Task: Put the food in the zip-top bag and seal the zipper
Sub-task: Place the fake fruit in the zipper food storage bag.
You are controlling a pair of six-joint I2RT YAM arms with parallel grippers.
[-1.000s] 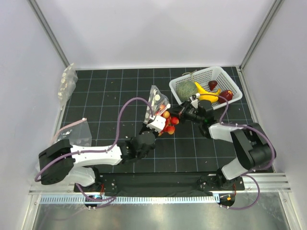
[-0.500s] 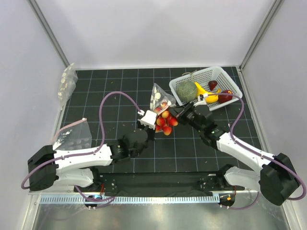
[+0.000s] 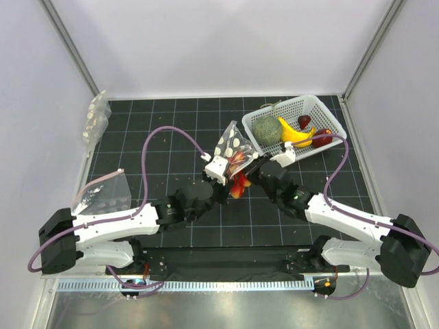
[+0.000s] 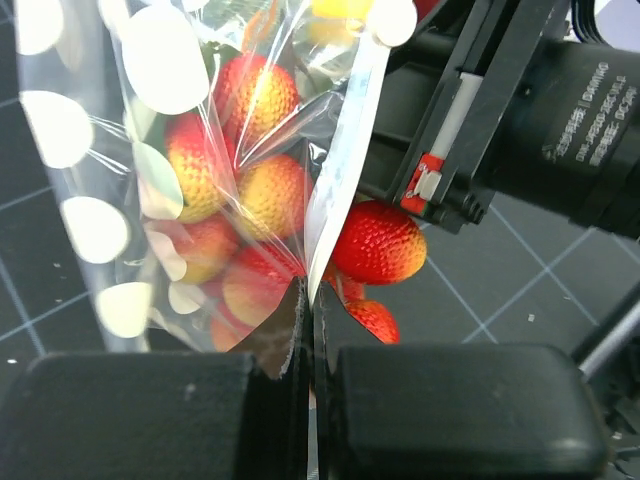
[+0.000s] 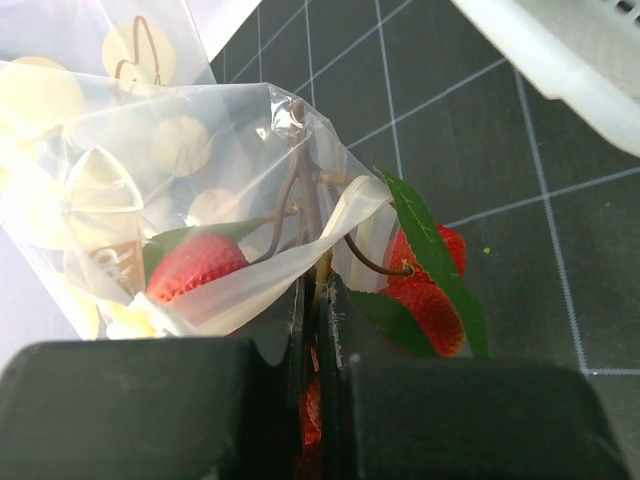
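So left gripper (image 4: 308, 300) is pinching the zip-top bag (image 3: 230, 140) by its edge, right gripper (image 5: 315, 290) clamped on the food (image 4: 378, 240) by the stem, fruit partly inside, mid-mat. White basket (image 3: 295, 103) crowds the right side; bare mat (image 3: 158, 116) lies left.

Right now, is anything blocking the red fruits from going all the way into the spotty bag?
No other object is. Some fruits sit inside the bag; a few hang outside its mouth. Only the bag's own rim lies between them, pinched by the left pincer. The right pincer holds the fruits.
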